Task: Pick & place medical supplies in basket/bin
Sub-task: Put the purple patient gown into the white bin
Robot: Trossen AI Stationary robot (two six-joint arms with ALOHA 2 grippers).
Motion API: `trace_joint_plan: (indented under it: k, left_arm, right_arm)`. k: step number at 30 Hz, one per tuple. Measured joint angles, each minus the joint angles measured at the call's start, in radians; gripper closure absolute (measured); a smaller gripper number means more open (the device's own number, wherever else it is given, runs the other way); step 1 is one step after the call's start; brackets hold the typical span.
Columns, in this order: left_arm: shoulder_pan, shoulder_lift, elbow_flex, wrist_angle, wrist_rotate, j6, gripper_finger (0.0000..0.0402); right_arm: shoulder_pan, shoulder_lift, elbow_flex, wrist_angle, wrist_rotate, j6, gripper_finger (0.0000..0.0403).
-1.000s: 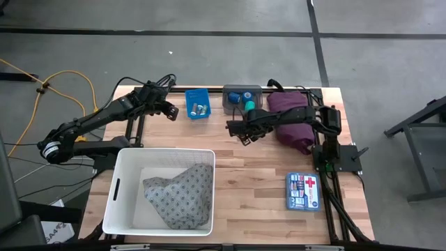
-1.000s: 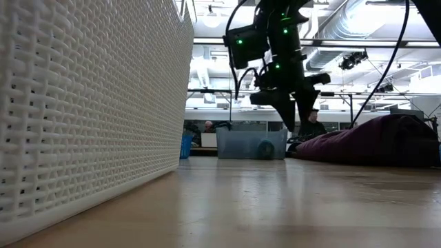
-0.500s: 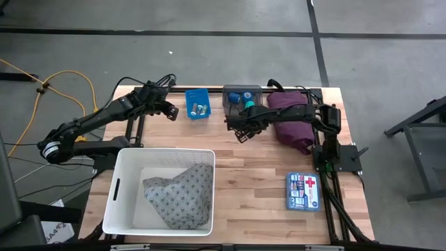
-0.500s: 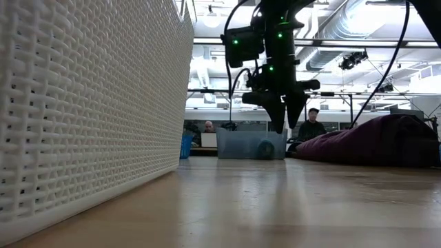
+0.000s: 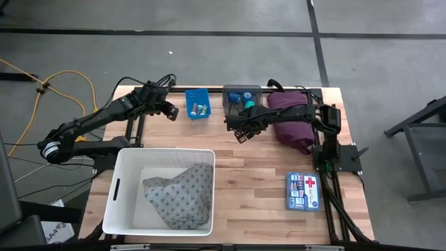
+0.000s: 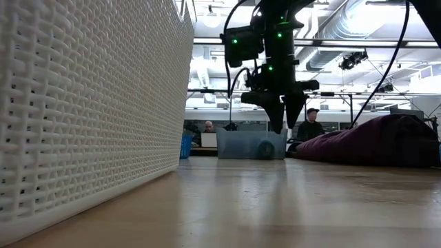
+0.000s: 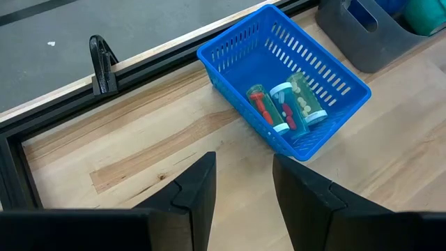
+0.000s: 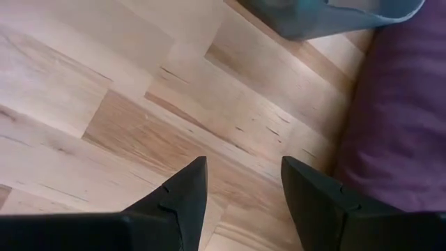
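Note:
The white basket [image 5: 117, 183] stands at the near left with the grey patterned cloth [image 5: 180, 195] lying in it. The maroon cloth [image 5: 293, 122] lies on the table at the far right. A small grey bin [image 5: 231, 103] holds a blue tape roll [image 5: 237, 96] and a green tape roll [image 5: 249, 104]. A small blue bin [image 7: 230, 52] holds vials [image 7: 286, 108]. My left gripper [image 7: 240, 188] hovers open just left of the blue bin. My right gripper [image 8: 240, 188] hangs open over bare wood, fingers pointing down, between the grey bin and the maroon cloth.
A blue first-aid kit [image 5: 302, 191] lies at the near right. The basket's woven wall [image 6: 89, 103] fills the left of the low view. Bare wood lies in the table's middle, between the basket and the kit. People sit in the room far behind the table.
My right gripper has tipped and rolled a little at the wrist, so its fingers now point straighter down. It has shifted slightly toward the grey bin and then held still. Its fingers stay open.

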Motion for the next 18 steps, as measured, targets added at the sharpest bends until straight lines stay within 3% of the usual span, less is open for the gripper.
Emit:
trace_joint_plan:
  k: [18]
  left_arm:
    - [0.0, 0.0, 0.0, 0.0, 0.0, 0.0, 0.0265]
  right_arm:
    - [-0.035, 0.0, 0.0, -0.156, -0.009, 0.468, 0.0216]
